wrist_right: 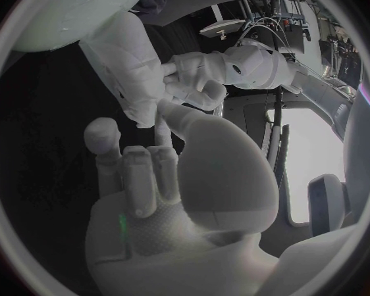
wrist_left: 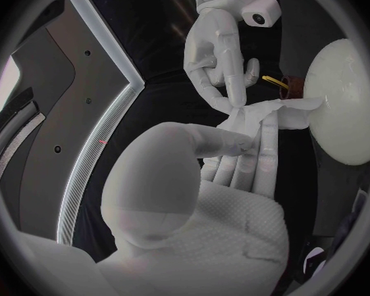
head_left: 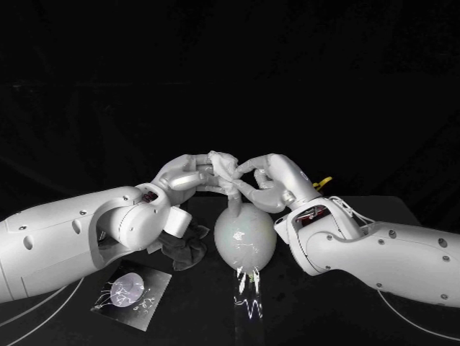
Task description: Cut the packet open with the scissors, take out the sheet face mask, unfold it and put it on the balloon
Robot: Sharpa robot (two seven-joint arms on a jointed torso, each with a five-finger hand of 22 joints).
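A: The left hand (head_left: 189, 174) and right hand (head_left: 264, 180) meet fingertip to fingertip, each pinching the sheet mask (head_left: 226, 166), which is bunched up between them!
B: And it hangs right above the balloon (head_left: 243, 234), standing in the middle of the table (head_left: 324, 303). The packet (head_left: 133, 292) lies flat toward the front left corner.

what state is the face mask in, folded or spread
Folded: the mask hangs bunched between the left robot hand and right robot hand near the balloon.
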